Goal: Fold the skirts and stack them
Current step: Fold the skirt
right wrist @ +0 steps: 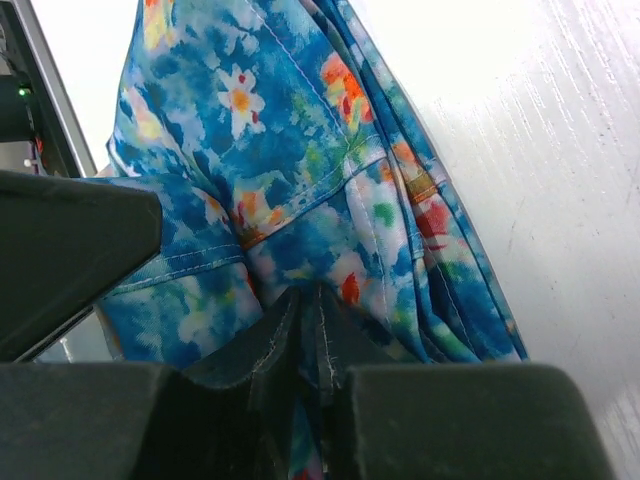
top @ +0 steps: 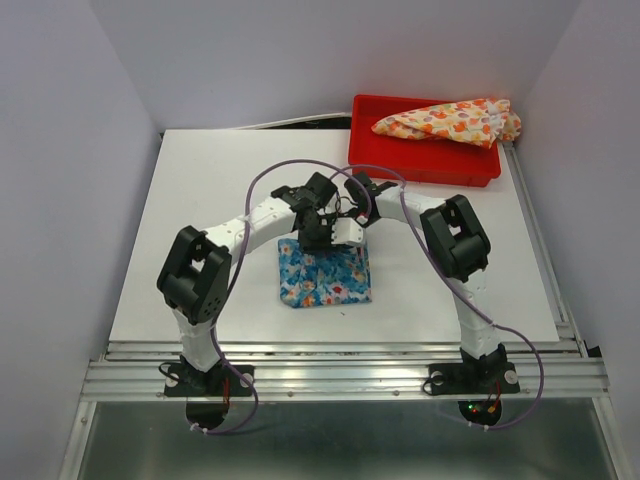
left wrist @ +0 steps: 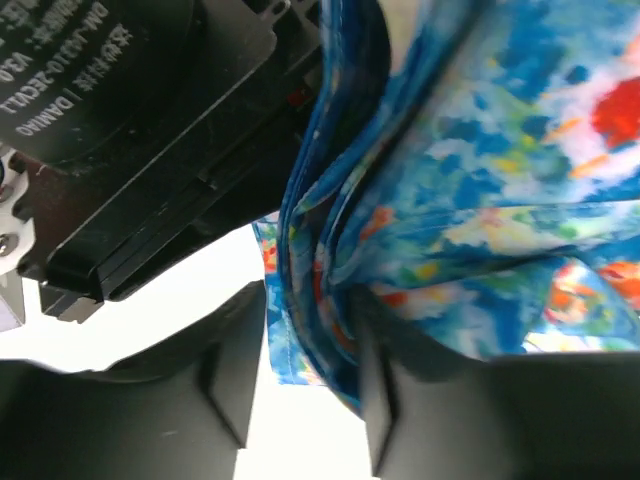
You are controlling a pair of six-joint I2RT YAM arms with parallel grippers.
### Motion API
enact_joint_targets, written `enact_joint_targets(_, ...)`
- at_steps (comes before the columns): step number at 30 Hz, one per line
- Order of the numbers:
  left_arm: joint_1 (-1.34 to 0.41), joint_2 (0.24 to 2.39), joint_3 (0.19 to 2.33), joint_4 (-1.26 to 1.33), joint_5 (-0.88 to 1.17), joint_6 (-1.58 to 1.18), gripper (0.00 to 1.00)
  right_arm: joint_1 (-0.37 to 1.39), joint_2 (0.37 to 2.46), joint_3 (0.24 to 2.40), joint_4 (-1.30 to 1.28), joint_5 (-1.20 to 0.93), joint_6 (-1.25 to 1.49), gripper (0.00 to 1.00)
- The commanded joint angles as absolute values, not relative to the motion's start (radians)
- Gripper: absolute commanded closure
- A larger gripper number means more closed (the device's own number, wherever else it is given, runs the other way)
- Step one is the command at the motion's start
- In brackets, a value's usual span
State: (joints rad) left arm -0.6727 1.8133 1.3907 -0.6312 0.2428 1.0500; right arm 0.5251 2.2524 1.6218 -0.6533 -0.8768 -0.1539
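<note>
Red plastic tray at the far right corner of the white table, seemingly against its right edge.

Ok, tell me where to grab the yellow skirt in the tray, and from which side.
Pinch the cream-yellow skirt at its ruffled right end, coming from above. That end seems to spill over the red tray rim, so the wall probably won't get in the way; the left end tapers low inside the tray.
</note>
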Motion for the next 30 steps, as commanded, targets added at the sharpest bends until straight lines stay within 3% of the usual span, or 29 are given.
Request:
enact_joint_targets(1, -0.667, 1.773, 1.427, -0.626, 0.239, 1.063, 0.34, 0.535, 2.267, 1.635, -0.693, -0.838, -0.178, 0.83)
enact_joint_targets(3, -0.663, 1.746, 1.442, -0.635, 0.236, 1.052, 0.09, 0.535, 2.269, 1.638, -0.693, -0.831, -0.176, 0.83)
enact_joint_targets(5, -0.658, 1.701, 1.465, -0.643, 0.236, 1.029, 0.01, 0.535, 2.270, 1.640, -0.692, -0.822, -0.176, 0.83)
enact_joint_targets(12, -0.580, 1.621, 1.650, -0.663, 0.255, 0.878, 0.01, 0.526, 2.257, 1.677, -0.686, -0.772, -0.135, 0.76)
enact_joint_targets(18, -0.474, 1.549, 1.652, -0.655, 0.408, 0.692, 0.02, 0.476, 2.263, 1.811, -0.690, -0.723, -0.095, 0.71)
enact_joint_targets(20, -0.413, 1.511, 1.526, -0.625, 0.495, 0.576, 0.02, 0.444, 2.255, 1.870, -0.692, -0.719, -0.086, 0.66)
enact_joint_targets(24, -0.397, 1.433, 1.305, -0.515, 0.480, 0.358, 0.01, 0.411, 2.224, 1.905, -0.709, -0.718, -0.104, 0.64)
enact_joint_targets(30, -0.439, 1.333, 1.059, -0.367, 0.453, 0.183, 0.01, 0.411, 2.171, 1.812, -0.741, -0.805, -0.127, 0.60)
